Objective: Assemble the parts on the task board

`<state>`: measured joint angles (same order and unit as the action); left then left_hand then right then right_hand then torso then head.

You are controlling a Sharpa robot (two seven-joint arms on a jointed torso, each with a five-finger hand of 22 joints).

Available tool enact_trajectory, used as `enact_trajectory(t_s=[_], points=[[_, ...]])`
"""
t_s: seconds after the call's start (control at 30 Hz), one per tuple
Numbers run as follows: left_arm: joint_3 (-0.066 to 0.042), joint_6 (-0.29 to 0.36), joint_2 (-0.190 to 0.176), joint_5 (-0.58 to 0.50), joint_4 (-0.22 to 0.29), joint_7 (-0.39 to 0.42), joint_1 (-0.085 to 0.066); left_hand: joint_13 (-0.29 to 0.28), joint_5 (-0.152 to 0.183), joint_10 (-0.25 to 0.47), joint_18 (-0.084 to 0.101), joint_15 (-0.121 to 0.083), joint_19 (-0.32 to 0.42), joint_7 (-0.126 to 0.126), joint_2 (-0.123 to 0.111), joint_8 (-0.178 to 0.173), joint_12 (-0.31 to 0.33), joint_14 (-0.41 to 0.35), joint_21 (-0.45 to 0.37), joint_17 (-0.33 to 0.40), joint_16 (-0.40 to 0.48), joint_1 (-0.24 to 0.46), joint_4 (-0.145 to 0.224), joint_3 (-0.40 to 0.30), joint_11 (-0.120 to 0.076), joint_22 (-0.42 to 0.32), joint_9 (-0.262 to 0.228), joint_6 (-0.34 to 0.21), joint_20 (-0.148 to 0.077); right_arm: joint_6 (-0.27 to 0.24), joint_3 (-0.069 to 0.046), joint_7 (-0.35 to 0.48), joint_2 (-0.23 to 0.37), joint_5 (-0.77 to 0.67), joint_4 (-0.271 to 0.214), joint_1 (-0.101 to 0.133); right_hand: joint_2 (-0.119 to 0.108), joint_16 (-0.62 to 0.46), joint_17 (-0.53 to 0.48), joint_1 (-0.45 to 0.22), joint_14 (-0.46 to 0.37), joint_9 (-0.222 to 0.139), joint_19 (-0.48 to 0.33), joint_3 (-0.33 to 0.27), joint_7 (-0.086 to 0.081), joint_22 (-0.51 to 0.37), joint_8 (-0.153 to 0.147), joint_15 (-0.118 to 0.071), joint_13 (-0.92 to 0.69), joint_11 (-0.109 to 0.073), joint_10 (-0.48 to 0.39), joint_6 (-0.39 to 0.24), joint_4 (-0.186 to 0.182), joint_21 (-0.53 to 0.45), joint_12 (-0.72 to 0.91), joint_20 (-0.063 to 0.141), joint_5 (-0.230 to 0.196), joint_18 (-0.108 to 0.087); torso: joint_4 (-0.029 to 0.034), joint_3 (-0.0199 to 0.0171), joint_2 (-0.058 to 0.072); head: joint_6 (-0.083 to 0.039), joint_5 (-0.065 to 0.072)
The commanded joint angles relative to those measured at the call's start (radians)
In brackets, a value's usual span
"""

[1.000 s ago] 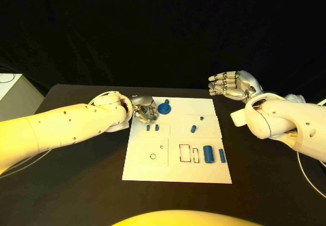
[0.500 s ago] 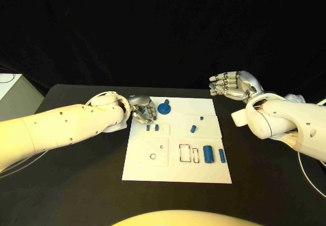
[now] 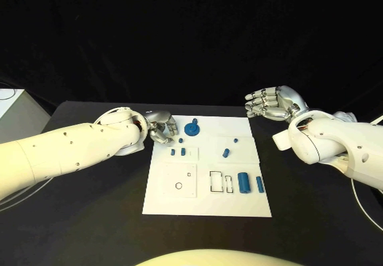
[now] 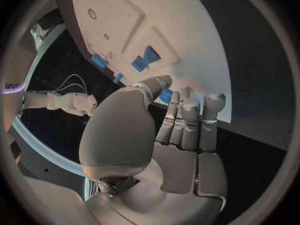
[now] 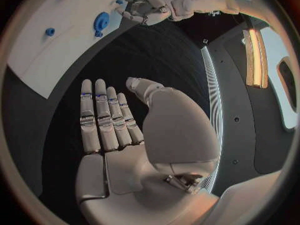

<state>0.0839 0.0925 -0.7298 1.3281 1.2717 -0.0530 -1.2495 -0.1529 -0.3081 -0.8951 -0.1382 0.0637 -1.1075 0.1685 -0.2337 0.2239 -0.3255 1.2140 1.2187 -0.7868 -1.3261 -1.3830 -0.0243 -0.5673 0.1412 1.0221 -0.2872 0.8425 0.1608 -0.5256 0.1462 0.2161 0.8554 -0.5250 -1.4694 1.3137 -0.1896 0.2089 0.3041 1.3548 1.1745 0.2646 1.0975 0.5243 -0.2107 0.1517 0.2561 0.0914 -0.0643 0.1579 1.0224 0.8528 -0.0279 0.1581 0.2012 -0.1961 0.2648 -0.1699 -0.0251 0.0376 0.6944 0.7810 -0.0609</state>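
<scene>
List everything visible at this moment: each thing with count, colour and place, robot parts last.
Table: one, black, under everything.
Task board: one, white, middle of the table.
Round part: one, blue, far end of the board, beside the left hand.
Small parts: a pair, blue, side by side on the board's left half.
Slanted part: one, blue, mid-board.
Tiny part: one, blue, right of centre.
Cylinders: two, blue, board's right near side.
Left hand: silver, fingers curled at the board's far left corner.
Right hand: silver, raised off the board's far right, holding nothing.
</scene>
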Motion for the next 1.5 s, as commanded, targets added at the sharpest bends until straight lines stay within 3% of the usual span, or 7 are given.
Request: enact_trajectory(t_s=[0.03,0.17,0.27,0.47,0.63,0.83,1.5], points=[[-0.011,0.029,-0.016,-0.11,-0.01,0.036,-0.001,-0.007,-0.001,-0.004,0.001,-0.003,0.006,0.008,0.006,0.008,-0.024,-0.001,0.001,0.006,0.002,-0.019,0.01,-0.016,-0.003,0.001,-0.004,0.016,-0.002,0.11,0.0,-0.063,-0.003,-0.227,0.019,0.0,0.006,0.054,0.034,0.021,0.099,0.003,0.087,-0.022,0.011,0.036,0.011,-0.039,-0.002,-0.026,0.054,0.038,0.026,0.07,0.011,0.044,-0.012,-0.012,0.0,0.0,-0.001,-0.006,0.01],[-0.027,0.038,-0.046,-0.282,-0.014,0.098,-0.001,-0.035,0.001,-0.009,-0.029,-0.009,0.137,0.021,0.018,0.036,-0.094,-0.106,-0.073,0.17,0.074,-0.044,0.039,-0.045,-0.006,-0.111,-0.013,0.049,-0.009,0.167,0.0,-0.108,-0.008,-0.42,0.036,0.0,0.015,0.148,0.13,0.032,0.195,-0.008,0.123,-0.063,0.041,0.153,-0.003,-0.076,0.001,-0.056,0.137,0.102,0.064,0.232,-0.025,0.105,-0.02,0.002,0.0002,-0.0004,-0.001,-0.011,0.021],[-0.034,0.038,-0.072,-0.444,-0.006,0.151,-0.002,-0.056,0.002,-0.009,-0.047,-0.012,0.228,0.02,0.027,0.05,-0.143,-0.159,-0.122,0.241,0.112,-0.044,0.048,-0.045,-0.01,-0.179,-0.018,0.053,-0.011,0.202,0.0,-0.147,-0.015,-0.561,0.047,0.0,0.02,0.24,0.2,0.028,0.277,-0.012,0.159,-0.064,0.047,0.218,-0.01,-0.098,-0.005,-0.07,0.172,0.126,0.069,0.324,-0.041,0.119,-0.024,-0.002,-0.001,-0.0001,0.0,-0.013,0.027],[-0.041,0.012,-0.129,-0.815,0.029,0.286,-0.002,-0.076,0.005,0.047,-0.046,-0.004,0.272,0.026,0.031,0.069,-0.204,-0.208,-0.157,0.286,0.171,-0.012,0.044,-0.019,-0.005,-0.194,-0.024,0.038,-0.006,0.245,0.001,-0.237,-0.034,-0.84,0.064,-0.011,-0.006,0.536,0.455,-0.007,0.301,-0.011,0.175,-0.005,0.061,0.368,-0.034,-0.101,-0.011,-0.078,0.214,0.148,0.057,0.493,-0.098,0.126,-0.052,-0.004,-0.0003,0.0007,0.001,-0.025,0.059],[-0.043,-0.024,-0.171,-1.021,0.083,0.374,-0.001,-0.079,0.008,0.066,-0.047,0.001,0.271,0.026,0.025,0.074,-0.23,-0.211,-0.203,0.3,0.18,0.029,0.018,0.028,-0.004,-0.226,-0.026,0.01,0.001,0.245,0.003,-0.295,-0.053,-0.986,0.075,-0.028,-0.038,0.86,0.738,-0.036,0.334,-0.004,0.26,0.023,0.059,0.688,-0.053,-0.09,-0.005,-0.07,0.162,0.135,0.039,0.784,-0.138,0.115,-0.085,0.042,0.0025,0.0021,0.001,-0.031,0.085],[-0.043,-0.043,-0.205,-1.111,0.145,0.422,-0.001,-0.073,0.008,0.084,-0.047,0.002,0.261,0.026,0.021,0.079,-0.233,-0.212,-0.229,0.304,0.179,0.041,0.006,0.049,-0.002,-0.246,-0.027,0.001,0.003,0.248,0.005,-0.336,-0.072,-1.07,0.082,-0.042,-0.054,0.946,0.81,-0.046,0.336,0.003,0.283,0.023,0.058,0.79,-0.058,-0.085,-0.005,-0.065,0.139,0.133,0.03,0.875,-0.136,0.108,-0.104,0.056,0.0034,0.0027,0.002,-0.032,0.099],[-0.043,-0.04,-0.223,-1.137,0.189,0.436,0.0,-0.069,0.007,0.092,-0.047,0.003,0.253,0.029,0.025,0.082,-0.232,-0.212,-0.238,0.306,0.178,0.036,0.005,0.051,-0.001,-0.254,-0.028,-0.003,0.003,0.256,0.011,-0.372,-0.135,-1.114,0.114,-0.077,-0.05,1.057,0.899,-0.036,0.34,0.016,0.306,0.035,0.053,0.927,-0.06,-0.079,-0.011,-0.062,0.14,0.143,0.025,0.993,-0.126,0.1,-0.095,0.074,0.0032,0.0015,0.002,-0.023,0.086]])
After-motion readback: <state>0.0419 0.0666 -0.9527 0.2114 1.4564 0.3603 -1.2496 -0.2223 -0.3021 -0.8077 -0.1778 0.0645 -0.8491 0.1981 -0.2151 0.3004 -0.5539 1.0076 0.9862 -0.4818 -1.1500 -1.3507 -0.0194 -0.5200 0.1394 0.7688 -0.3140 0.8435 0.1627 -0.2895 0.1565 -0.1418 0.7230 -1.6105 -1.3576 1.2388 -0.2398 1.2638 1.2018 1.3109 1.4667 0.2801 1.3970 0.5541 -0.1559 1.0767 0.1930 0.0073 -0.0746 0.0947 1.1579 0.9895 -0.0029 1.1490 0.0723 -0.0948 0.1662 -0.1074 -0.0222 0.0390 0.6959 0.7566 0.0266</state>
